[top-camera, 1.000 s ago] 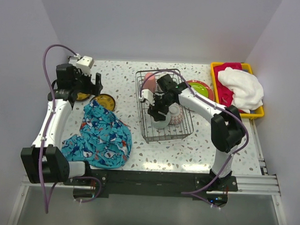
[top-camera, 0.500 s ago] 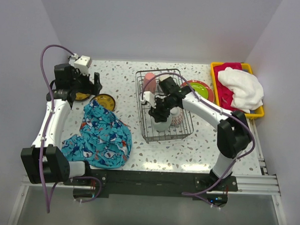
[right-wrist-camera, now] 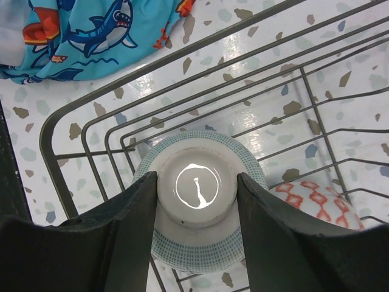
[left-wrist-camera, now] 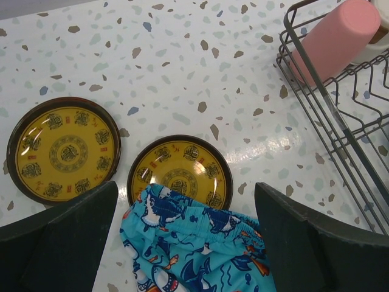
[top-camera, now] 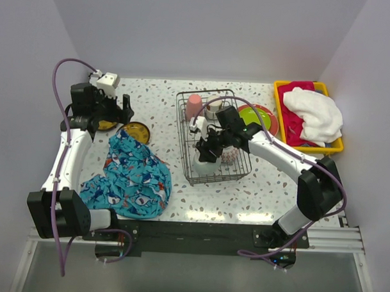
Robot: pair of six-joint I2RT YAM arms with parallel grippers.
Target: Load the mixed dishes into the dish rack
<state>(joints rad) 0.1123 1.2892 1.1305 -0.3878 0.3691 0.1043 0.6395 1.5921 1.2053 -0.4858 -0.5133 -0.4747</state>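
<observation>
The dish rack (top-camera: pixel 182 142) stands mid-table. My right gripper (top-camera: pixel 208 149) is shut on the foot ring of an upturned white bowl with a blue-green grid band (right-wrist-camera: pixel 200 258), (top-camera: pixel 205 165), low inside the rack's near-left part (right-wrist-camera: pixel 67 131). A red-patterned bowl (top-camera: pixel 228 154), (right-wrist-camera: pixel 310 198) lies beside it. A pink cup (top-camera: pixel 194 106), (left-wrist-camera: pixel 334 39) and a cream cup (top-camera: pixel 213 109) sit at the rack's far end. My left gripper (top-camera: pixel 121 111), (left-wrist-camera: pixel 185 237) is open and empty above two yellow-olive plates (left-wrist-camera: pixel 179 167), (left-wrist-camera: pixel 64 149). A lime-green plate (top-camera: pixel 252 116) lies on a teal-and-red plate (top-camera: pixel 273 120) right of the rack.
A blue patterned cloth (top-camera: pixel 133 176), (left-wrist-camera: pixel 194 249) lies at the near left and covers the near edge of one yellow plate. A yellow tray (top-camera: pixel 339 148) with white and red cloths (top-camera: pixel 318 113) stands at the far right.
My right gripper has moved with the bowl toward the near end of the rack and higher, uncovering the cream cup. The left arm has barely moved.
</observation>
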